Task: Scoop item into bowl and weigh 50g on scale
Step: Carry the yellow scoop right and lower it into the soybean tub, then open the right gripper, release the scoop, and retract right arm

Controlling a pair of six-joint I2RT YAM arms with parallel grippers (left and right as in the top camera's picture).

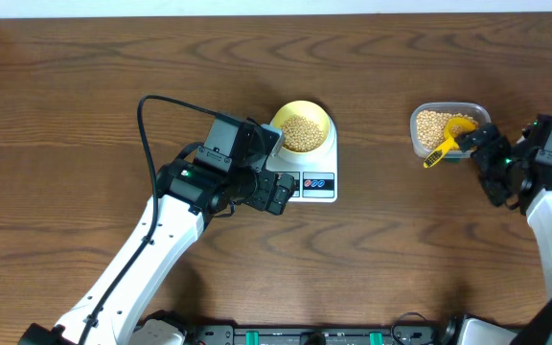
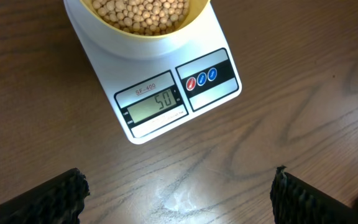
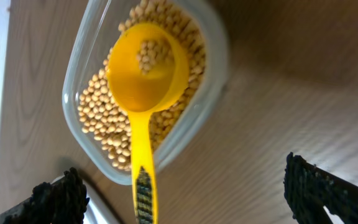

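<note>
Between the fingers, left gripper (image 2: 178, 194): jaws spread wide, nothing held, table (image 2: 303, 124) beneath.
Ahead of left gripper: scale (image 2: 166, 87), display (image 2: 157, 101) reading 50.
Scale platform: bowl (image 2: 145, 40) of beans (image 2: 142, 12) (set toward the rear).
Right gripper (image 3: 182, 190): jaws wide apart, scoop (image 3: 146, 74) handle between them, untouched.
Scoop: resting in tub (image 3: 207, 112) on more beans, a few in its cup.

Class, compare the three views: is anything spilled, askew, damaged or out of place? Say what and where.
Nothing stands out. The tan beans sit inside the pale yellow-green bowl on the white digital scale; no loose beans show on the wooden table. The bright yellow scoop rests in the clear plastic tub, handle over its rim.
</note>
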